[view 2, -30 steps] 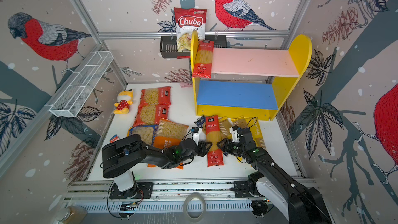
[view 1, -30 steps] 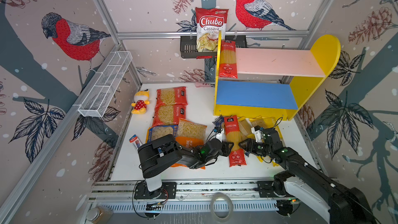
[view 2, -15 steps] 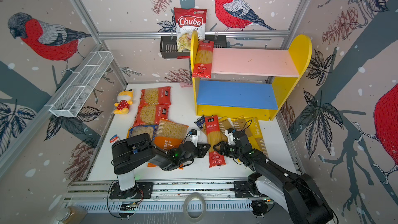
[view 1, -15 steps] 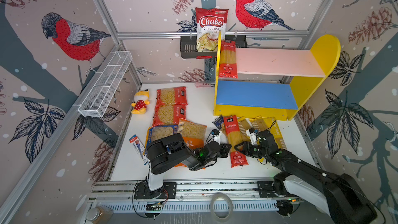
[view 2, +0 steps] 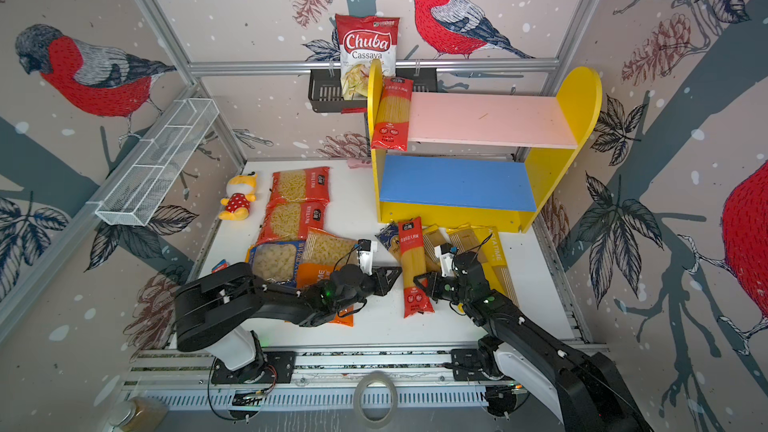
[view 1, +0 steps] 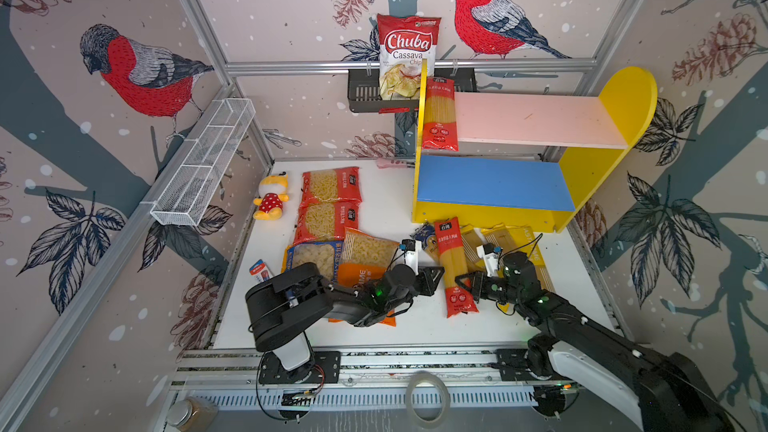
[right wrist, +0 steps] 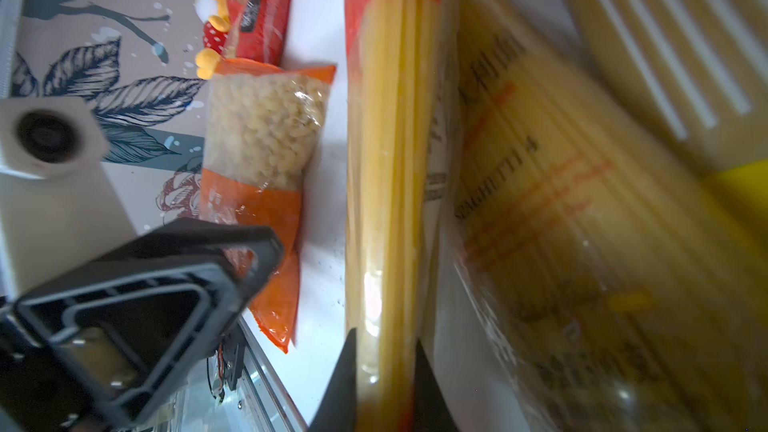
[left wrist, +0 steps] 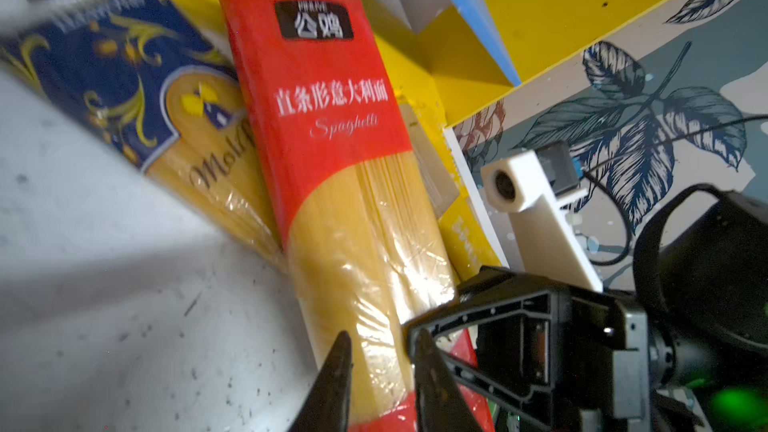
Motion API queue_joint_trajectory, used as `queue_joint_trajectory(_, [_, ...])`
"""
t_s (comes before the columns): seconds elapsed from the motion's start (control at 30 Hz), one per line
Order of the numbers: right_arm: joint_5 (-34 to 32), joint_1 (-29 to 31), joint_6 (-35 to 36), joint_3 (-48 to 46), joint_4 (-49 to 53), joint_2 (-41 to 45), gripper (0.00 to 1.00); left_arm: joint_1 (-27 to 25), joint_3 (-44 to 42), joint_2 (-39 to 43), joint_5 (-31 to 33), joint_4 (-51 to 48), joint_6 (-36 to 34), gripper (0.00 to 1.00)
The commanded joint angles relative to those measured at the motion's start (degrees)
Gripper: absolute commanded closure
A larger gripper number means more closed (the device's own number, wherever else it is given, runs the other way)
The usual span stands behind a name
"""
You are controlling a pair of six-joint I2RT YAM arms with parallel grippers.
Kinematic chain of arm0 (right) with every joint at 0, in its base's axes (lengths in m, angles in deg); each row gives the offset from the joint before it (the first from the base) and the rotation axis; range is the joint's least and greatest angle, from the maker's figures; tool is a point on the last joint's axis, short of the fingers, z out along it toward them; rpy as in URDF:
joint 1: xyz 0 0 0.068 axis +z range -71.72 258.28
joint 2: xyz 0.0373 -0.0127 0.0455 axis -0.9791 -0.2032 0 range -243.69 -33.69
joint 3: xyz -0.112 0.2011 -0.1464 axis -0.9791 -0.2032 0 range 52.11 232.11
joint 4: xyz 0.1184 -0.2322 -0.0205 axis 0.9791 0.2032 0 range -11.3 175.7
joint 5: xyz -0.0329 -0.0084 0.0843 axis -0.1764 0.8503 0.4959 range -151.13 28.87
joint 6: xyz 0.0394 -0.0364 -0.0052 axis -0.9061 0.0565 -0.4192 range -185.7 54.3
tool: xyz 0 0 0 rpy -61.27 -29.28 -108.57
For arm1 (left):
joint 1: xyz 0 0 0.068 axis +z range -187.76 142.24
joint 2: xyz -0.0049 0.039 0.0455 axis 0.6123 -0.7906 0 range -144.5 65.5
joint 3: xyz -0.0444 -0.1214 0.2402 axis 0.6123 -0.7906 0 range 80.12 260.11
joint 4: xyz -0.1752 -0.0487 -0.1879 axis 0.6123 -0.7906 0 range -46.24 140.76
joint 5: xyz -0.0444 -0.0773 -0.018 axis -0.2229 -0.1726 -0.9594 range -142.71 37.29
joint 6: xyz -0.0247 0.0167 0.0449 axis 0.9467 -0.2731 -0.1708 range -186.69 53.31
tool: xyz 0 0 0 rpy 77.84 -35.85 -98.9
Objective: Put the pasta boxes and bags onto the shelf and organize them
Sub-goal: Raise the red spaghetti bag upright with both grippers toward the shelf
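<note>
A red spaghetti pack [view 1: 452, 259] is held up over the white table in front of the shelf [view 1: 582, 184], with both grippers at its near half. My right gripper [view 1: 462, 284] comes from the right and is shut on it [right wrist: 390, 201]. My left gripper [view 1: 441, 278] meets its left edge. Its jaws stand a little apart with the pack [left wrist: 353, 209] showing between them; a grip cannot be made out. A second red spaghetti pack [view 1: 439, 114] leans at the left end of the pink board. Yellow packs [view 1: 519, 247], a dark-blue pack [view 1: 424, 234] and macaroni bags [view 1: 330, 201] lie around.
An orange macaroni bag [view 1: 365, 259] and a blue-yellow one [view 1: 311, 257] lie under my left arm. A plush toy [view 1: 272, 197] sits at the far left. A Chuba chips bag [view 1: 407, 56] stands in the black wall rack. A white wire basket [view 1: 203, 160] hangs on the left wall.
My right gripper has closed on the red spaghetti pack. The left arm has drawn in, its gripper staying at the pack's left edge.
</note>
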Motion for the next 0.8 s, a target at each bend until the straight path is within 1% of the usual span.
queue_joint_trajectory(0.0, [0.78, 0.84, 0.91, 1.05, -8.17, 4.08, 0.94, 0.76, 0.92, 4.76, 2.38, -8.72, -7.43, 0.66])
queue_joint_trajectory(0.13, [0.41, 3.03, 1.78, 1.65, -10.28, 9.11, 0.96, 2.91, -0.93, 11.7, 0.83, -9.3, -10.11, 0.56])
queue_joint_trajectory(0.27, [0.33, 6.67, 3.34, 2.8, -13.42, 12.82, 0.96, 5.36, -2.87, 18.74, -1.74, -7.24, -12.04, 0.37])
queue_joint_trajectory(0.37, [-0.55, 9.88, 4.37, 3.46, -17.0, 13.6, 0.96, 8.02, -3.35, 21.78, -3.89, -6.47, -12.27, 0.3])
queue_joint_trajectory(0.5, [-1.64, 13.26, 7.06, 6.21, -18.69, 10.52, 0.97, 12.22, -4.74, 22.9, -9.56, -1.83, -10.41, 0.28])
queue_joint_trajectory(0.67, [-0.48, 16.91, 9.88, 9.48, -22.15, 5.07, 0.97, 13.84, -4.85, 23.27, -14.32, 2.52, -9.89, 0.27])
queue_joint_trajectory(0.77, [1.47, 17.28, 11.56, 11.59, -23.24, 1.67, 0.98, 14.66, -5.29, 23.47, -16.28, 4.96, -9.77, 0.3])
